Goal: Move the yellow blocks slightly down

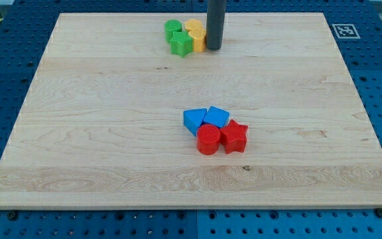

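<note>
Nearest the bench's (78,166) bottom edge, right of centre, four blocks are clustered: two blue blocks (205,119) and, below them, a red cylinder (208,140) and a red star (234,136). Toward the top edge, two green blocks (177,37) and two yellow blocks (195,36) are packed together. My tip (213,48) is seen touching the yellow pair's right side. No jaws exist on this end effector, only a rod. The downward shift is judged done.
</note>
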{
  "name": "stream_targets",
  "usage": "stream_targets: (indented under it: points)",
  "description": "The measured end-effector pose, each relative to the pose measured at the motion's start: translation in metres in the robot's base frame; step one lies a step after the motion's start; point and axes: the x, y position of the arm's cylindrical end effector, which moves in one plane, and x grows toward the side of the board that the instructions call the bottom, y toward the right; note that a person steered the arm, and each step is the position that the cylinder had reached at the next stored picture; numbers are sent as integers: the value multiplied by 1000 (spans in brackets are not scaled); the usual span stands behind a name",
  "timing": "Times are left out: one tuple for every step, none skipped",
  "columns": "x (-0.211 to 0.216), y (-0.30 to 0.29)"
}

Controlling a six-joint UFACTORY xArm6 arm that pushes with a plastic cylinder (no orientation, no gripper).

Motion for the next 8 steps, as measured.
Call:
stream_targets:
  points:
    - [45,-3]
    - [68,-34]
    - [68,-103]
    - [45,-164]
    - [15,-192]
    - [-2,-211]
    - [-34,-218]
    - [-68,-223]
